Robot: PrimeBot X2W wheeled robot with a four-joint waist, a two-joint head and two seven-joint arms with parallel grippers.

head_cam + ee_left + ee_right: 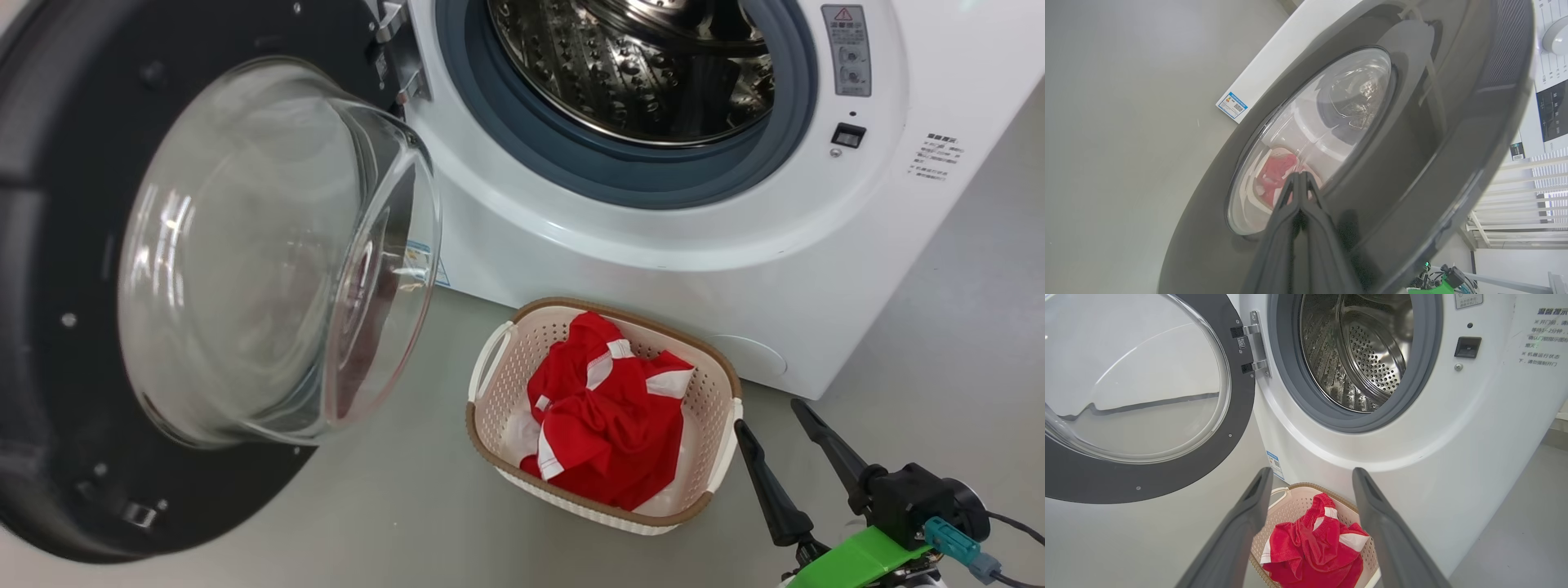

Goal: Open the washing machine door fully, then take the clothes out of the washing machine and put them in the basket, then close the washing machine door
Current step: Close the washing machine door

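Door's open! The big round washing machine door (pixel 73 286), wide glossy black rim around a bulging clear glass bowl (pixel 269 245), swings out at nine o'clock of the head view, its inner side facing us. The white front-loading washing machine (pixel 653 261) fills twelve to three o'clock. Its grey rubber ring (pixel 620 175) frames a perforated steel drum (pixel 629 73), and the part of the drum on show has no fabric in it.

Down at six o'clock of that opening, on the pale grey floor (pixel 392 506), sits the small cream-white perforated plastic basket (pixel 506 384) with its brown woven-look rim, just beside the machine's front. And there are the clothes (pixel 608 416): a crumpled bright red bundle with white trim, lying inside the basket.

The right gripper (pixel 767 415) hangs at four o'clock of the basket, close to its near corner. Its two long dark fingers are spread wide with nothing between them, and they point up toward the machine.

The left gripper (pixel 1299 175) is over on the door's outer side. Its fingers are pressed tight together, gripping nothing, tips in front of the window's lower edge. Whether they touch the door, I cannot tell. A small blue label (pixel 1232 105) shows on the machine's lower front, at ten o'clock of those tips.
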